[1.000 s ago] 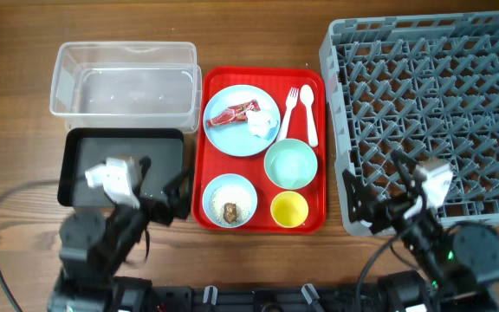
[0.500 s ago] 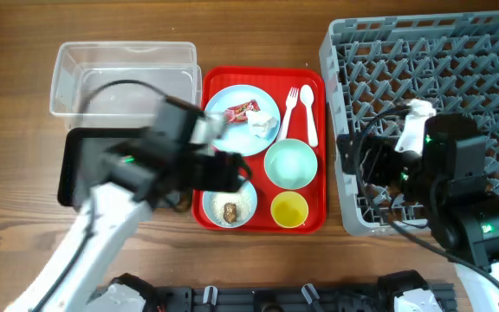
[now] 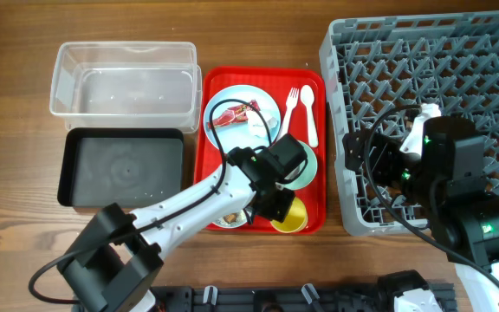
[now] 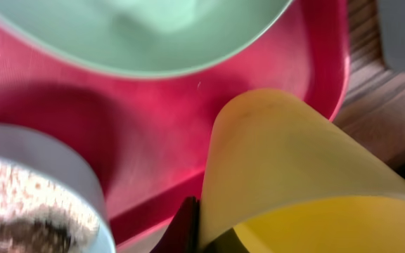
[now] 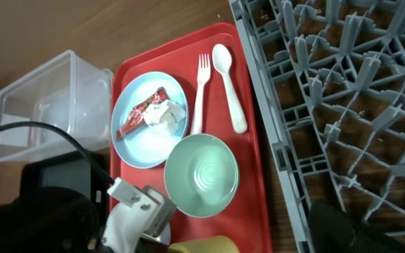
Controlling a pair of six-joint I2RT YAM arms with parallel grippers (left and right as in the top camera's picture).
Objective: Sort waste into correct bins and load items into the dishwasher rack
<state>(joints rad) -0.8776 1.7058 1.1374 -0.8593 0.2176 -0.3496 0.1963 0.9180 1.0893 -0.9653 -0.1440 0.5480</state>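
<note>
step in hand: loading the first dish. left gripper [image 3: 277, 211] is down on the small yellow cup [image 4: 294, 161], which stands at the near corner of the red serving tray [image 4: 118, 119].
- left wrist view: one dark finger [image 4: 185, 226] lies against the cup's outer wall. the other finger shows inside the rim, so the jaws straddle the wall and have closed on it.
- just beyond the fingers: mint green bowl [image 4: 146, 28]. beside the visible finger, away from the cup: small pale blue bowl [image 4: 34, 190] holding rice grains [image 4: 13, 193] and a brown lump [image 4: 27, 235].
- right gripper [image 3: 356, 163] hangs over the near-left edge of the dishwasher rack [image 3: 440, 78], carrying nothing that i can see. its jaws are parted.
- well ahead of the left gripper on the tray: large pale blue plate [image 5: 148, 119] with the red snack wrapper [image 5: 139, 114] and napkin [image 5: 167, 114] on it, then fork [image 5: 200, 84] and spoon [image 5: 229, 84] side by side.
- no waste visible in the clear tub [image 3: 124, 78] or the black tray [image 3: 121, 166], and the rack holds no dishes.

next move, as i judge it: confirm a pinch on the cup wall, lift clear of the tray lip, then carry it past the mint bowl to the rack, which sits on the cup's far side from the arm. a thin-wall pinch may let the cup swing.

writing: the wrapper carries pale print, too small to read. no other labels found.
</note>
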